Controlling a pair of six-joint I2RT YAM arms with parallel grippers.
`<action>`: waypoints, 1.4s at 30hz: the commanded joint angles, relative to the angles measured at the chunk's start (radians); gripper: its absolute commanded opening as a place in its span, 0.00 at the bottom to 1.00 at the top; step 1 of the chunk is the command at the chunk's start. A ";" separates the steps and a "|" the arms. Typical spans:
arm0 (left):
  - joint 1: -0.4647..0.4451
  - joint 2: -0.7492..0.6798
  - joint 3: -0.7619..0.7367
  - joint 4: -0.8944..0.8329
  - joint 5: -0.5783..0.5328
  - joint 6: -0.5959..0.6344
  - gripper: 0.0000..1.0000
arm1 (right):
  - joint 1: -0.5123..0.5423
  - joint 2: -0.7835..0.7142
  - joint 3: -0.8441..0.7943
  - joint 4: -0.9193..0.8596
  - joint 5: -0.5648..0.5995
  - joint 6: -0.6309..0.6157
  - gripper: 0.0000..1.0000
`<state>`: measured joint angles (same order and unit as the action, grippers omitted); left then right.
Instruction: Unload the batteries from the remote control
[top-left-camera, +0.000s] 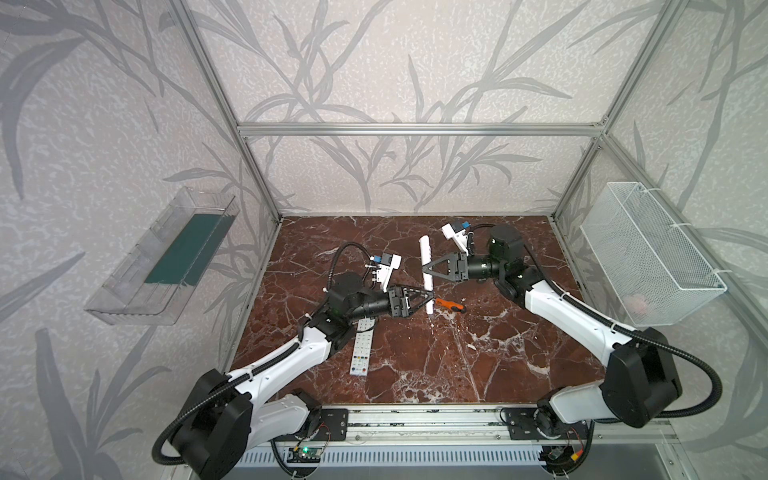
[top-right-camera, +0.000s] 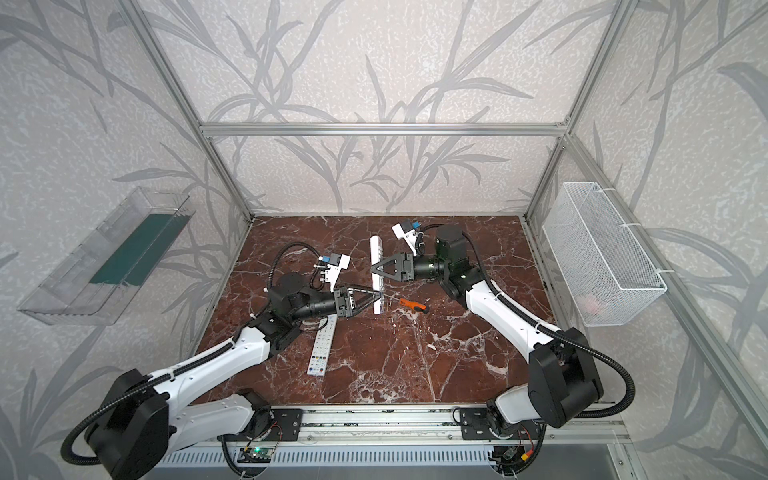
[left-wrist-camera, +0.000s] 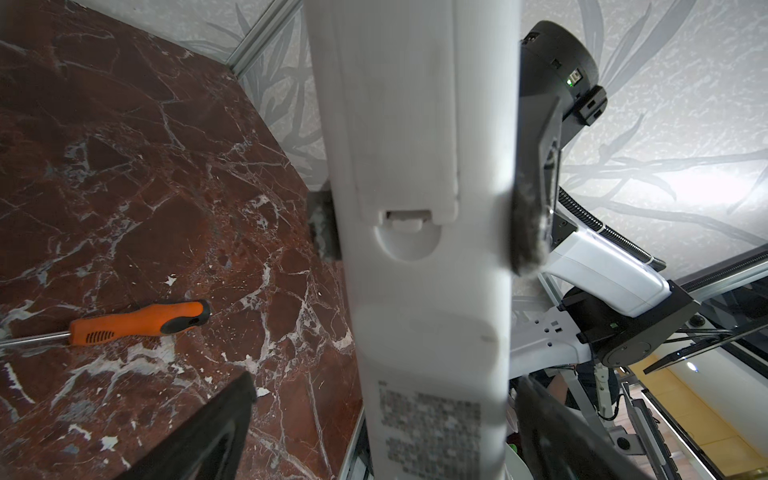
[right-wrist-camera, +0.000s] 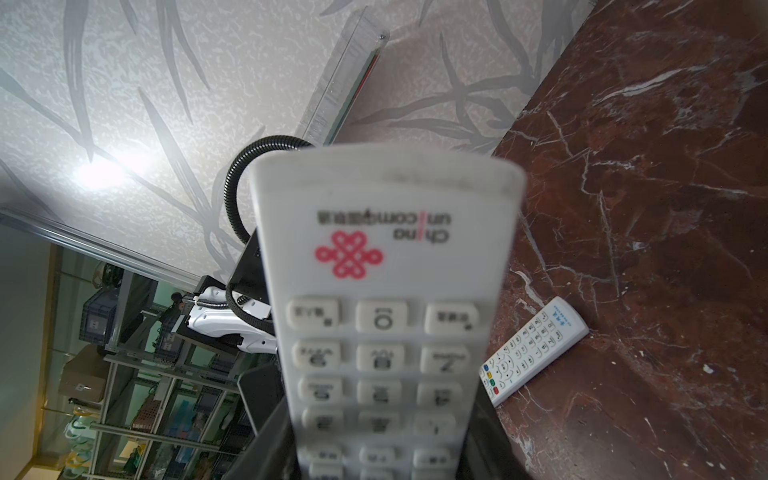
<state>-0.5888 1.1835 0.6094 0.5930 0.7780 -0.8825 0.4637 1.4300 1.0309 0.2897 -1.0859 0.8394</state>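
Observation:
A long white remote control (top-left-camera: 426, 249) (top-right-camera: 376, 253) is held off the table with my right gripper (top-left-camera: 426, 271) (top-right-camera: 374, 271) shut across its middle. In the right wrist view its button face (right-wrist-camera: 386, 257) runs between that gripper's (right-wrist-camera: 382, 449) fingers. The left wrist view shows its back (left-wrist-camera: 415, 291) with the battery cover (left-wrist-camera: 407, 124) shut, so the batteries are hidden. My left gripper (top-left-camera: 432, 296) (top-right-camera: 380, 296) (left-wrist-camera: 382, 436) is open, its fingers (left-wrist-camera: 208, 432) standing apart on either side of the remote's lower end.
An orange-handled screwdriver (top-left-camera: 451, 304) (top-right-camera: 413, 305) (left-wrist-camera: 137, 322) lies on the marble table (top-left-camera: 415, 365) just right of the held remote. A second white remote (top-left-camera: 360, 351) (top-right-camera: 320, 351) (right-wrist-camera: 536, 349) lies face up under the left arm. A clear bin (top-left-camera: 166, 257) hangs on the left wall, a white mesh basket (top-left-camera: 648, 257) on the right.

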 joint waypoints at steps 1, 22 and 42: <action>-0.020 0.039 0.041 0.092 -0.012 -0.038 0.93 | -0.002 -0.054 -0.009 0.065 -0.018 0.021 0.36; -0.049 0.047 0.056 0.061 0.007 -0.046 0.22 | -0.031 -0.095 -0.044 -0.017 0.018 -0.036 0.79; -0.214 0.171 0.454 -1.334 -0.754 0.842 0.15 | -0.283 -0.452 0.087 -1.083 0.714 -0.551 0.99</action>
<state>-0.7452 1.3048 0.9932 -0.5713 0.1802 -0.2115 0.1875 0.9901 1.1030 -0.6689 -0.5098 0.3370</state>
